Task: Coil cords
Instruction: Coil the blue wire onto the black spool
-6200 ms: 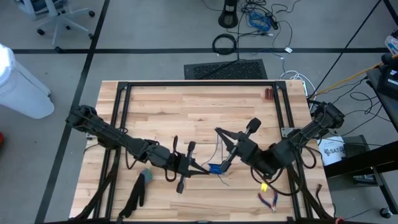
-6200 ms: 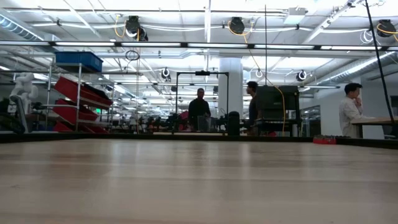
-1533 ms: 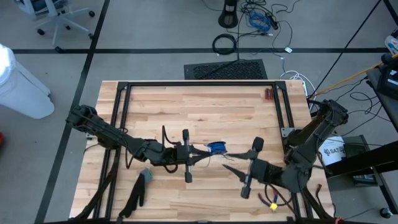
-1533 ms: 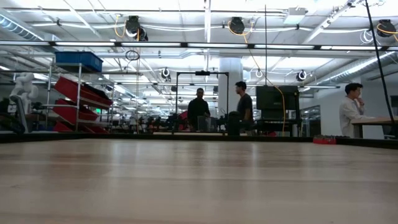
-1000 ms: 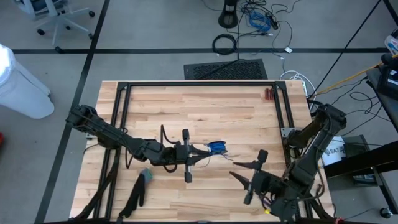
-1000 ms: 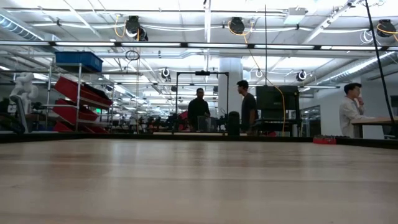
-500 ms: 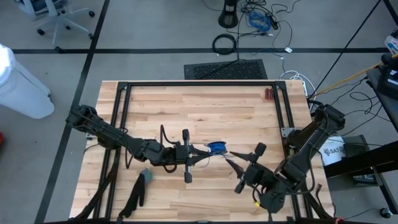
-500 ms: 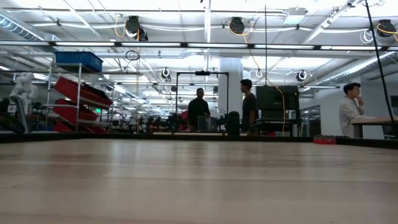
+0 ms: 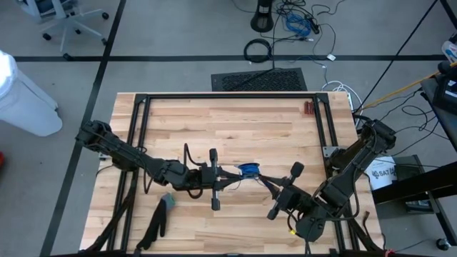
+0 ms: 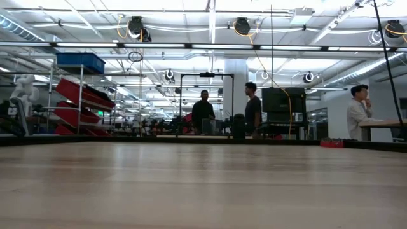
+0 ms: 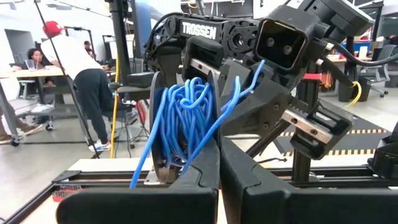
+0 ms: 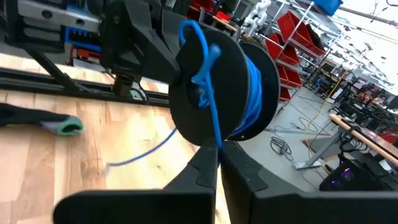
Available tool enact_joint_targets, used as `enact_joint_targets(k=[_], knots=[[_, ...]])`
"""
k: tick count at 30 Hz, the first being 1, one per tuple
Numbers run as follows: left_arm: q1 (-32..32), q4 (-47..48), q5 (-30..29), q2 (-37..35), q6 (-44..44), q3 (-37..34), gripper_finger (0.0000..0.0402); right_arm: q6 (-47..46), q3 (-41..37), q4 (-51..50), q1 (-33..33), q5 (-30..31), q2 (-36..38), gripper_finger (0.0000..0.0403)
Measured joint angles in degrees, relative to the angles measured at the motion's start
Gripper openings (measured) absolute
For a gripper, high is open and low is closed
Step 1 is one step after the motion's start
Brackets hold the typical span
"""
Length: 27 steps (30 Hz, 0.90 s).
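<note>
Closing back in, right gripper (image 9: 268, 187) pinches blue cord (image 12: 213, 127) at spool (image 9: 248, 170); left gripper (image 11: 219, 163) clamps spool; next wrap likely

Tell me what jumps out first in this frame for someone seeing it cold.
The bright blue cord wound on a black spool stands out, held up over the middle of the wooden table where both grippers meet. The left gripper reaches in from one side and the right gripper from the other, each with fingers closed at the spool.
</note>
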<state>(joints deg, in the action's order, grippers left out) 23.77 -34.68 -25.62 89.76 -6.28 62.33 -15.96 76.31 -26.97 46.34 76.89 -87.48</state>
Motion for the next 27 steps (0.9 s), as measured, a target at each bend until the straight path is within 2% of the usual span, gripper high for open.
enact_joint_targets(k=[10,20,27], knots=[[-0.02,1.06,0.36,-0.04,-0.01,0.0,0.0,12.39,0.0,12.68,1.05,1.26,0.02,0.0001],[0.84,1.38,0.5,-0.16,-0.6,0.0,0.0,9.98,0.0,11.89,1.88,1.2,2.35,0.0001],[1.49,0.83,5.13,-0.93,-0.66,0.0,0.0,10.33,0.0,11.39,1.32,1.0,2.75,0.0]])
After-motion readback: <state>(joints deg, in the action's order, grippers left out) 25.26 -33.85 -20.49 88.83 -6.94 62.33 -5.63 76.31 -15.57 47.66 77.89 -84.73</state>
